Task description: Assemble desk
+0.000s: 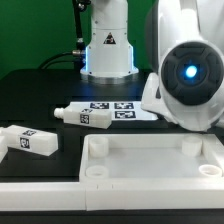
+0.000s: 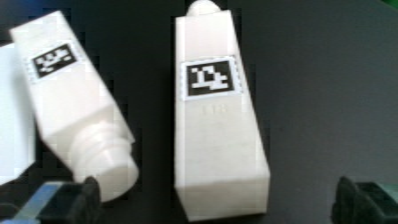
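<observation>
**Over the loose legs, jaws wide, nothing held**

Directly beneath the wrist camera lies a white blocky square plastic leg with a black-and-white tag. A second leg of the same kind rests just beside it, threaded end showing. My gripper stands fully open and grips nothing, with the first leg's end between its dark fingertips.

From the exterior view, the large white rimmed tray-like plastic desk top sits at six o'clock, its visible round corner sockets bare. One tagged leg lies at nine o'clock, and another leg lies near centre beside the flat white marker board.

I judge I'm on the approach to pick up a leg. Next I'd need to descend squarely, keep that leg centred, stay clear of its neighbour's threaded end, and close on the flat sides.
</observation>
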Motion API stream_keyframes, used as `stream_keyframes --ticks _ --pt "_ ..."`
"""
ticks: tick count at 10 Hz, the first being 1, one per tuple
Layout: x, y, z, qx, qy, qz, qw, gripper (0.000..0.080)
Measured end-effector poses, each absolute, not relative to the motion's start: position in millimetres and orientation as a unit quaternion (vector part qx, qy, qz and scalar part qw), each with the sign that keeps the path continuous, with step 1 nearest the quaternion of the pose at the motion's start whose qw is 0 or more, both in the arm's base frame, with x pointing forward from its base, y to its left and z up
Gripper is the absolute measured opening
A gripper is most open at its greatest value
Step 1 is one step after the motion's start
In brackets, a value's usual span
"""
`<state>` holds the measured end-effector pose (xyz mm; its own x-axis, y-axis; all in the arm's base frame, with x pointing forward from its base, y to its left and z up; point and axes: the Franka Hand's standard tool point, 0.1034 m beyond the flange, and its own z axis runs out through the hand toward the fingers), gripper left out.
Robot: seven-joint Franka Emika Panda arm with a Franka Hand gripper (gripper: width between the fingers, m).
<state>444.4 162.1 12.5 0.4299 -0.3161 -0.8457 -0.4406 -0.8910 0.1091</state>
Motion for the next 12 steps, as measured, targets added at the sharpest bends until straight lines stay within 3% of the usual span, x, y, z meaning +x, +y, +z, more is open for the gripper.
stream_keyframes --ticks 4,5,6,7,9,11,12 --pt "440 166 8.1 -0.839 0.227 0.490 0.062 0.0620" --pt "440 166 8.1 -0.839 0.227 0.490 0.062 0.0423" --pt "440 166 8.1 -0.839 0.228 0.490 0.062 0.0423" --pt "442 164 10.3 -0.838 0.228 0.491 0.063 0.0282" --pt "466 149 47.4 -0.837 0.227 0.490 0.082 0.0282" --pt "505 107 92.4 -0.835 0.240 0.482 0.109 0.0282" --pt "517 96 105.5 -0.837 0.236 0.479 0.119 0.0282"
